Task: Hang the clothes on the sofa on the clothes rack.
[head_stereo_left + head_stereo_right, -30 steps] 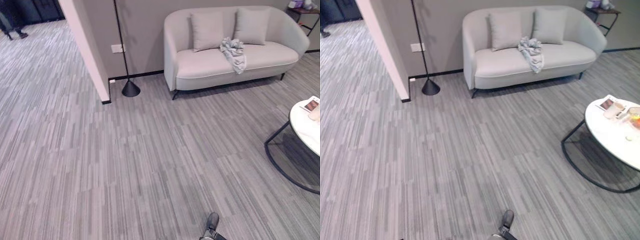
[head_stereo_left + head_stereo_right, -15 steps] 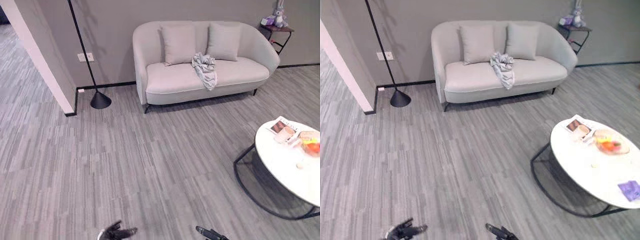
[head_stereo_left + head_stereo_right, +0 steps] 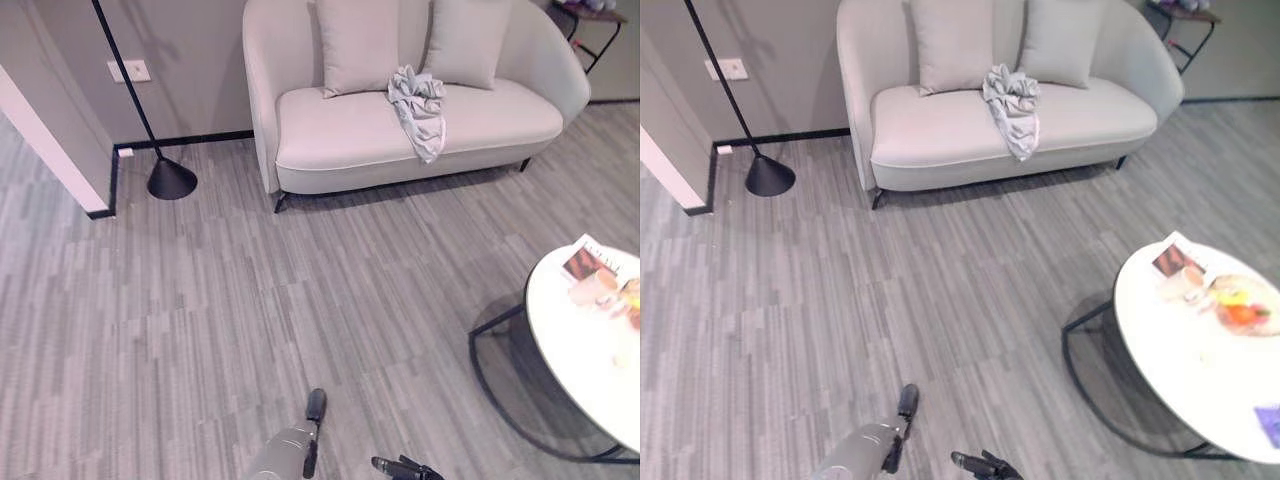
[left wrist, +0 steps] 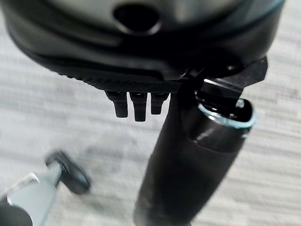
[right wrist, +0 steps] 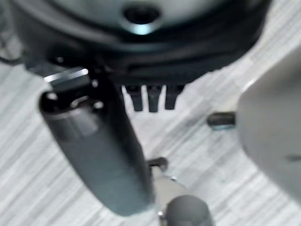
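Observation:
A crumpled light-grey garment (image 3: pixel 418 105) lies on the seat of a pale two-seat sofa (image 3: pixel 340 130) and hangs over its front edge; in the right eye view the garment (image 3: pixel 1012 100) sits between the two back cushions. My right hand (image 3: pixel 400 467) shows at the bottom edge, far from the sofa across the floor. In its wrist view the right hand (image 5: pixel 150 47) has relaxed fingers (image 5: pixel 153 101) and holds nothing. My left hand (image 4: pixel 141 37) likewise has straight fingers (image 4: pixel 135 106) and an extended thumb (image 4: pixel 188 165), empty, with carpet and part of my right hand beyond it.
A round white table (image 3: pixel 1180 380) on a black frame stands at the right, bearing a magazine, a cup and a fruit bowl (image 3: pixel 1240 308). A black pole on a cone base (image 3: pixel 171 179) stands left of the sofa by a wall corner (image 3: pixel 60 140). Grey striped carpet stretches between.
The whole picture has shifted as the camera moved: the sofa now stands larger and higher in view. The garment lies as before.

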Controlling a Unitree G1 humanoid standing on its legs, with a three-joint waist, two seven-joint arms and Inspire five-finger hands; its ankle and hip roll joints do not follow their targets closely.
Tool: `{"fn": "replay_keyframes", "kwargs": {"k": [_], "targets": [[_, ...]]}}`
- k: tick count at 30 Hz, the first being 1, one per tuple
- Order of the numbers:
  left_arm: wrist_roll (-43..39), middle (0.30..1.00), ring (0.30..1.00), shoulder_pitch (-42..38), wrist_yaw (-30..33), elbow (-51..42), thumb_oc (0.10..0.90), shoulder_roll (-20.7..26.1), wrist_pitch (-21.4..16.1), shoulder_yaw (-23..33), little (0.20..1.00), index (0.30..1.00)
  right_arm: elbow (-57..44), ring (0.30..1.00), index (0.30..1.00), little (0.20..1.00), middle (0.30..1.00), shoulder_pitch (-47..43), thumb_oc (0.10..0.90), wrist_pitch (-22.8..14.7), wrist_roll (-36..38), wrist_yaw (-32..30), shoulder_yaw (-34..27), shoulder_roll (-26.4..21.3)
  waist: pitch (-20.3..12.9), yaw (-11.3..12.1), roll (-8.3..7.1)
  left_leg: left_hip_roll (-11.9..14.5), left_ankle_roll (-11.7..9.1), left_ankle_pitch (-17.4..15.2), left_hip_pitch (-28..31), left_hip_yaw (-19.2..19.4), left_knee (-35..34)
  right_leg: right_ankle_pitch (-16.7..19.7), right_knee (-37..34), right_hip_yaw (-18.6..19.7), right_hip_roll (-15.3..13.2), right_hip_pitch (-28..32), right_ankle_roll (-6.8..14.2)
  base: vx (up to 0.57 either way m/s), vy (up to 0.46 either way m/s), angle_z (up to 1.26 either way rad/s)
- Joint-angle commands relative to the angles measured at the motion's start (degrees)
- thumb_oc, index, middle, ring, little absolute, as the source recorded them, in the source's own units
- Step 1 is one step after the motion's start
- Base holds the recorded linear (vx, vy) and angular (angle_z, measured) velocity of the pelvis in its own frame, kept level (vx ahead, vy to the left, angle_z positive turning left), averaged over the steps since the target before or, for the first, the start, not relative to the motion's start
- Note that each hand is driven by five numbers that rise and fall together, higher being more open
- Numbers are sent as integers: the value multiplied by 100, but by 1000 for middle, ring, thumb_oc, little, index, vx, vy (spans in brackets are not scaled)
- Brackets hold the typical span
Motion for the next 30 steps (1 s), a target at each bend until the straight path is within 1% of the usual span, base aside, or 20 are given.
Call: {"fn": "replay_keyframes", "kwargs": {"k": [1, 3, 4, 5, 7, 8, 9, 11, 13, 16, 17, 19, 20, 22, 23, 24, 25, 26, 29, 30], "targets": [[74, 900, 900, -211, -4, 1, 800, 150, -146, -284, 900, 900, -257, 900, 900, 900, 900, 285, 800, -102, -248, 130, 60, -139, -375, 194, -54, 260, -41, 68, 462, -76, -468, 311, -208, 106, 208, -447, 332, 349, 209, 0], [235, 900, 900, -263, 85, -212, 800, 218, -226, -461, 900, 900, -325, 900, 900, 900, 900, 290, 800, -137, -442, 128, 105, -173, -455, 181, -127, 196, 36, -123, 707, 34, -562, 566, 332, 74, 159, -519, 623, 261, 207, -32], [281, 900, 900, -300, 93, -290, 800, 239, -229, -513, 900, 900, -366, 900, 900, 900, 900, 275, 800, -141, -467, 116, 104, -184, -469, 165, -87, 229, 60, -184, 769, 32, -577, 664, 657, 23, 151, -658, 748, 268, 235, -56], [369, 900, 900, -396, 146, -338, 800, 284, -261, -634, 900, 900, -419, 900, 900, 900, 900, 213, 800, -160, -481, 111, 97, -184, -440, 133, -54, 237, 96, -300, 891, 88, -568, 923, 1219, -96, 49, -928, 1024, 208, 211, -39], [488, 900, 900, -480, 192, -374, 800, 295, -245, -741, 900, 900, -533, 900, 900, 900, 900, 120, 800, -139, -542, 92, 104, -196, -374, 41, 142, 310, 170, -450, 1211, 87, -621, 1368, 2188, -443, -235, -1330, 1389, 163, 186, -1], [489, 900, 900, -483, 192, -373, 800, 293, -245, -740, 900, 900, -534, 900, 900, 900, 900, 118, 800, -137, -542, 91, 103, -198, -365, 34, 137, 298, 173, -448, 1215, 82, -623, 1350, 2218, -449, -249, -1337, 1391, 262, 222, 7], [454, 900, 900, -546, 172, -351, 800, 288, -209, -773, 900, 900, -653, 900, 900, 900, 900, 82, 800, -151, -608, 139, 93, -201, -311, -37, 382, 348, 246, -555, 1560, 49, -722, 1715, 2966, -1070, -743, -1489, 1494, 325, 246, 17], [437, 900, 900, -592, 170, -382, 800, 272, -214, -862, 900, 900, -797, 900, 900, 900, 900, 151, 800, -171, -611, 201, 84, -201, -260, -183, 603, 422, 272, -665, 1905, -22, -917, 1636, 3592, -1476, -1068, -1818, 1340, 367, 294, 43], [512, 900, 900, -619, 150, -422, 800, 172, -244, -1003, 900, 900, -870, 900, 900, 900, 900, 205, 800, -191, -580, 205, 116, -166, -151, -335, 649, 335, 241, -735, 2147, -163, -951, 1426, 3368, -1627, -1203, -2030, 1237, 241, 122, 36], [639, 900, 900, -589, 110, -367, 800, 60, -244, -1077, 900, 900, -897, 900, 900, 900, 900, 254, 800, -212, -536, 168, 90, -173, -88, -456, 665, 337, 116, -906, 2317, -263, -874, 998, 1978, -1884, -1217, -2046, 901, 208, -30, 39], [683, 900, 900, -576, 101, -332, 800, 41, -245, -1066, 900, 900, -907, 900, 900, 900, 900, 259, 800, -215, -524, 161, 76, -202, -108, -477, 658, 348, 80, -932, 2302, -278, -860, 1054, 1583, -1928, -1259, -2119, 857, 177, -77, 60], [726, 900, 900, -537, 99, -249, 800, 22, -240, -1013, 900, 900, -893, 900, 900, 900, 900, 267, 800, -218, -509, 142, 20, -274, -107, -513, 645, 391, -8, -1056, 2427, -360, -878, 1285, 782, -1693, -1368, -2247, 870, 170, -77, 101], [726, 900, 900, -539, 99, -249, 800, 22, -240, -1013, 900, 900, -892, 900, 900, 900, 900, 266, 800, -218, -509, 142, 19, -274, -120, -521, 643, 390, -7, -1046, 2405, -366, -873, 1308, 753, -1703, -1364, -2251, 868, 190, -78, 131], [798, 900, 900, -538, 134, -178, 800, 64, -272, -937, 900, 900, -834, 900, 900, 900, 900, 281, 800, -183, -469, 122, -104, -326, -97, -605, 656, 498, -131, -1301, 2600, -592, -804, 1796, -142, -1159, -1703, -2417, 1032, 293, -130, 32], [798, 900, 900, -538, 134, -178, 800, 63, -272, -937, 900, 900, -834, 900, 900, 900, 900, 281, 800, -183, -469, 122, -104, -326, -96, -604, 657, 499, -132, -1303, 2602, -592, -803, 1798, -145, -1159, -1701, -2414, 1031, 517, -210, 19], [890, 900, 900, -495, 143, -115, 800, 110, -296, -884, 900, 900, -759, 900, 900, 900, 900, 359, 800, -141, -367, 143, -277, -356, -88, -700, 679, 609, -229, -1581, 2851, -831, -696, 2194, -471, -757, -2113, -2585, 1203, 350, -130, 63], [891, 900, 900, -495, 142, -113, 800, 108, -297, -884, 900, 900, -759, 900, 900, 900, 900, 360, 800, -141, -367, 143, -277, -358, -79, -696, 694, 623, -231, -1597, 2865, -828, -689, 2194, -479, -761, -2098, -2565, 1204, 451, -181, 86], [906, 900, 900, -470, 138, -103, 800, 119, -294, -846, 900, 900, -740, 900, 900, 900, 900, 383, 800, -131, -358, 151, -320, -350, -86, -710, 688, 669, -269, -1652, 2937, -878, -698, 2312, -521, -724, -2224, -2567, 1258, 237, -134, 64], [997, 900, 900, -406, 131, 4, 800, 186, -282, -803, 900, 900, -755, 900, 900, 900, 900, 449, 800, -104, -498, 206, -350, -337, -146, -755, 594, 992, -497, -1860, 3292, -1029, -786, 2848, -565, -711, -2542, -2529, 1469, 431, -276, 43], [998, 900, 900, -404, 131, 4, 800, 187, -283, -803, 900, 900, -755, 900, 900, 900, 900, 451, 800, -104, -499, 206, -349, -336, -144, -757, 604, 1005, -501, -1864, 3301, -1029, -789, 2847, -570, -719, -2530, -2516, 1467, 412, -278, 45]]}}
